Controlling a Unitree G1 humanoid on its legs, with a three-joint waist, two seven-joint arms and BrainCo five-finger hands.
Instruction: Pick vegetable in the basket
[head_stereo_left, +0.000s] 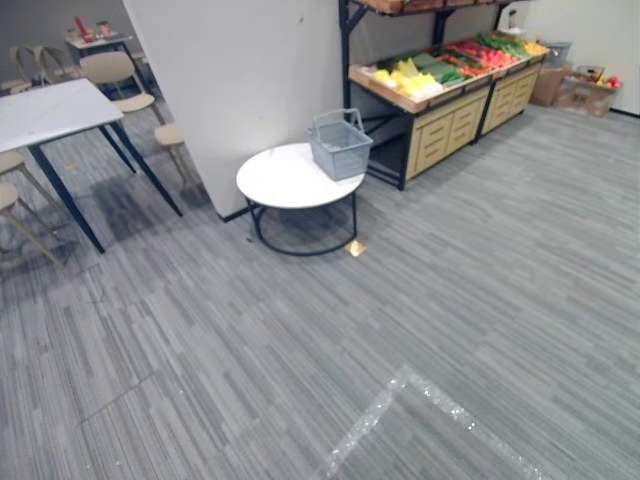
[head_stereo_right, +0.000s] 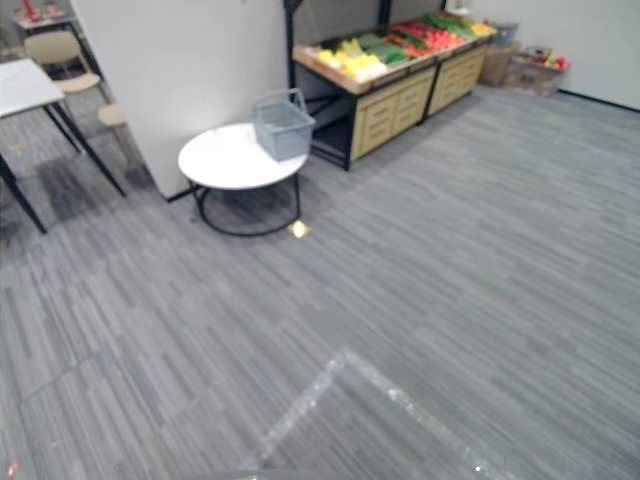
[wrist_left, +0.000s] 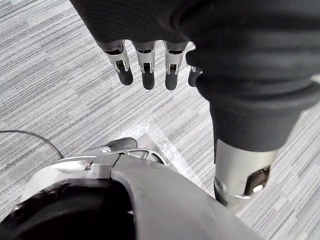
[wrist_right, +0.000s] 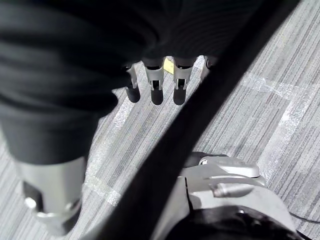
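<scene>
Wide-open grey floor (head_stereo_left: 450, 330) in front of the round table (head_stereo_left: 285, 180), wall panel (head_stereo_left: 240, 80) right behind it. The basket (head_stereo_left: 340, 143) sits on the table's far edge, with the vegetables (head_stereo_left: 440, 70) on the shelf (head_stereo_left: 450, 112) just past the table. The left hand (wrist_left: 147, 60) and right hand (wrist_right: 155, 75) hang well short of the table, fingers loose, holding nothing.

A basket (head_stereo_left: 340, 143) sits on the round table (head_stereo_left: 285, 180), at its far right edge. A partition wall (head_stereo_left: 240, 70) stands directly behind the round table. Right of the table and farther back is a produce stand (head_stereo_left: 445, 115) with vegetables (head_stereo_left: 450, 65) laid along its top tray. Farther right again, cardboard boxes (head_stereo_left: 585, 92) rest on the floor. Left of the round table stands a rectangular table (head_stereo_left: 50, 110) with chairs (head_stereo_left: 115, 72) behind it. A small flat marker (head_stereo_left: 354, 247) lies on the carpet (head_stereo_left: 500, 280) by the round table's front right leg. Tape lines (head_stereo_left: 375, 415) cross the carpet well in front of the table.
</scene>
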